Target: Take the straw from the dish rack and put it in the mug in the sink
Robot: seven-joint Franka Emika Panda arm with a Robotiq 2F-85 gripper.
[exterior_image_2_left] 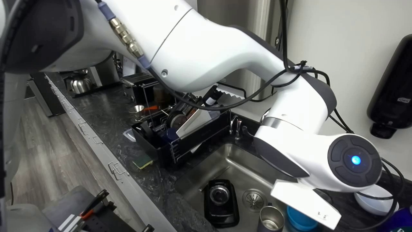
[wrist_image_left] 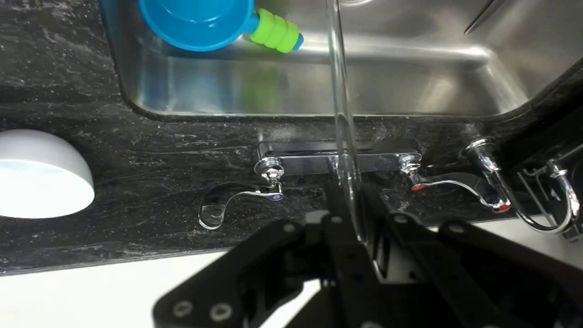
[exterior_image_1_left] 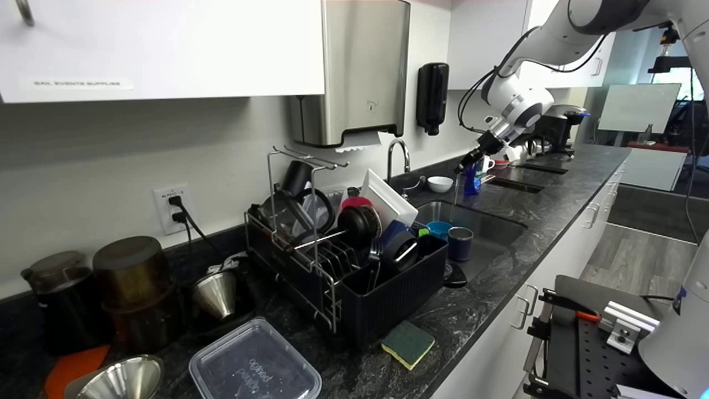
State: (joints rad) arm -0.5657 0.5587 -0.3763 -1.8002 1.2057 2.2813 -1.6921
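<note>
Currently, gripper (exterior_image_1_left: 459, 167) hangs above the area of the sink (exterior_image_1_left: 493, 238), jaws together, clamped on 1 clear straw (wrist_image_left: 339, 82) toward its upper end. Straw slants slightly, points down toward the sink, well apart from the dish rack (exterior_image_1_left: 396, 299). Lower end shows near the rims of 2 vessels in the sink: dark blue mug (exterior_image_1_left: 460, 244), upright, metallic inside, and bright blue cup (wrist_image_left: 198, 23) with green handle (wrist_image_left: 275, 31), just beside it. Can't tell if the straw's tip is over, inside or touching either; in the wrist view it runs out of frame at the top. In an exterior view the arm (exterior_image_2_left: 225, 58) blocks the gripper; also there, black tray (exterior_image_2_left: 222, 216) on the sink floor near the drain (exterior_image_2_left: 254, 200), holding small round clear item (exterior_image_2_left: 220, 195), type unclear. Dish rack sits beside the sink, packed, 1 white rectangular dish (exterior_image_1_left: 385, 199) tilted in it. Green-and-yellow sponge (exterior_image_1_left: 409, 343) lies on dark countertop (exterior_image_1_left: 570, 183) just beside the rack; clear lidded container (exterior_image_1_left: 255, 363) near it. White bowl (wrist_image_left: 43, 175) and curved faucet (exterior_image_1_left: 389, 163) stand behind the sink.
</note>
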